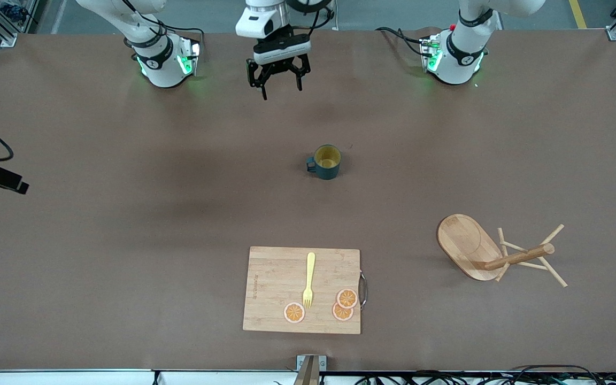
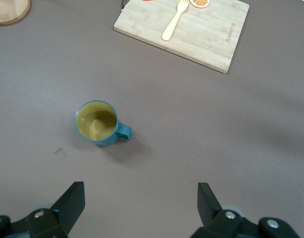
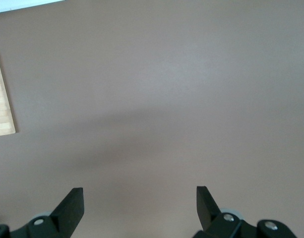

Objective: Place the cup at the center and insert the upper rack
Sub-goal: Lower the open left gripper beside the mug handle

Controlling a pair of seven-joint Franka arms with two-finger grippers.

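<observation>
left gripper (image 1: 281, 88), wide and empty, hangs over the surface's robot-side edge; right gripper (image 3: 140, 193) waits, equally wide. cup (image 1: 326, 161) stands mid-surface. mug tree (image 1: 492, 255) stands upright (pegs splayed).

So on my worktop (image 1: 126, 214) there's a wooden cutting board (image 1: 276, 299) sitting near the front camera edge, with a yellow fork (image 1: 309, 279) lying on it plus three orange slices (image 1: 343, 305) beside the fork's tines.
</observation>
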